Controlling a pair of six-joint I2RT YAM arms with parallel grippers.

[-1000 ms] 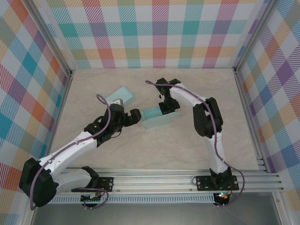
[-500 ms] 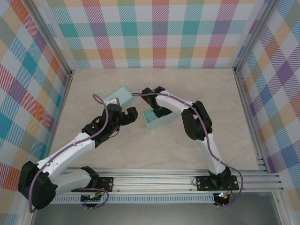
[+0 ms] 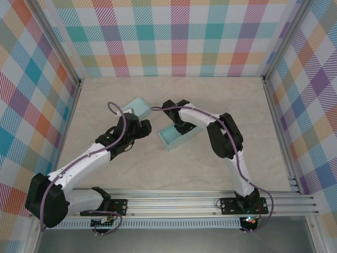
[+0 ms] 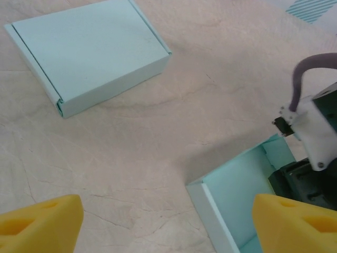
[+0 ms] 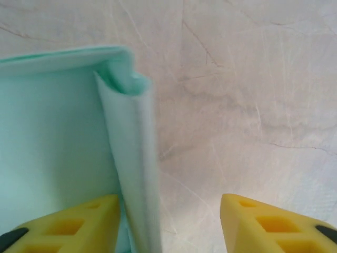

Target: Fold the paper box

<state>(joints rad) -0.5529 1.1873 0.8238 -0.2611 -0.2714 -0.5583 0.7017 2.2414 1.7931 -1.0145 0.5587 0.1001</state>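
Arms bent; left end effector (image 4: pixel 168 224) open, empty; right end effector (image 5: pixel 171 224) open astride box (image 5: pixel 52 158).

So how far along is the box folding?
Done: one closed box lies flat at the back left. In hand: the open box has its walls up; the right end effector straddles one wall, jaws apart, and the left end effector hovers open beside it, holding nothing. Left: closing that box, whose top is open.

Bare beige tabletop (image 3: pixel 158 174) lies free nearer than the open mint-green paper box (image 3: pixel 176 138); a closed mint-green paper box (image 3: pixel 138 104) blocks its far-left side.
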